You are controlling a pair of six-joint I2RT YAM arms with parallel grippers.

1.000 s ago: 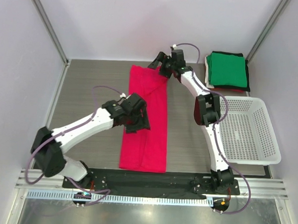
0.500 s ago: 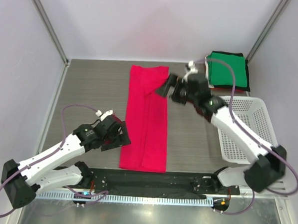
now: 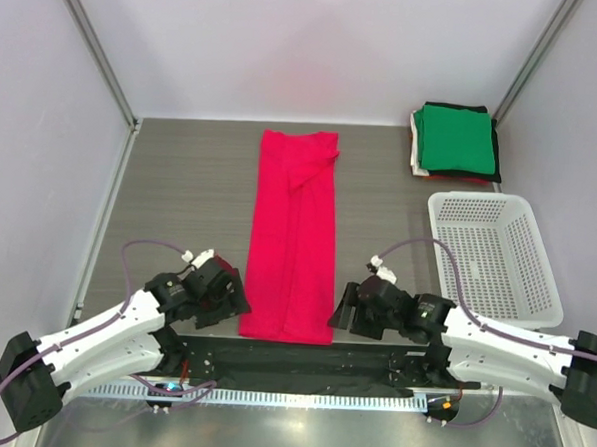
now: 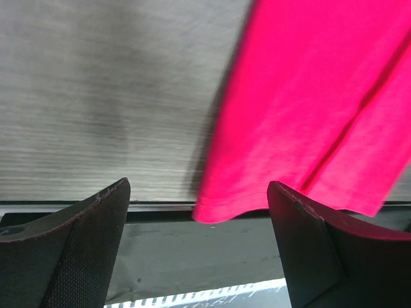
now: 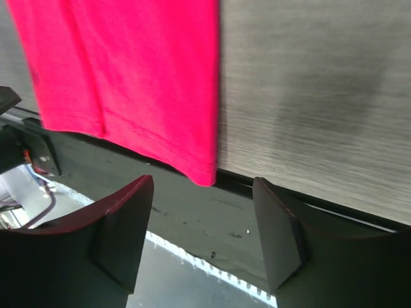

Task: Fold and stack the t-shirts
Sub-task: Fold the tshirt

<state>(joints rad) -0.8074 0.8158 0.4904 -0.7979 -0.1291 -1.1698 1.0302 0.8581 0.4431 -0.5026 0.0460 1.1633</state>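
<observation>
The long soft cloth t-shirt (image 3: 294, 233) is plain bright red-pink. The folded square cloth shirt (image 3: 455, 138) on top is green; black, white and red edges peek out under it. The plastic mesh basket (image 3: 492, 264) is white with rows of little holes. The flat table (image 3: 190, 188) is grey with thin streaks.

You have nothing to read here: no lettering, label, brand, number or sign shows on the red shirt (image 3: 293, 233), the folded stack (image 3: 455, 140), the basket (image 3: 480, 200) or the table (image 3: 190, 198).
</observation>
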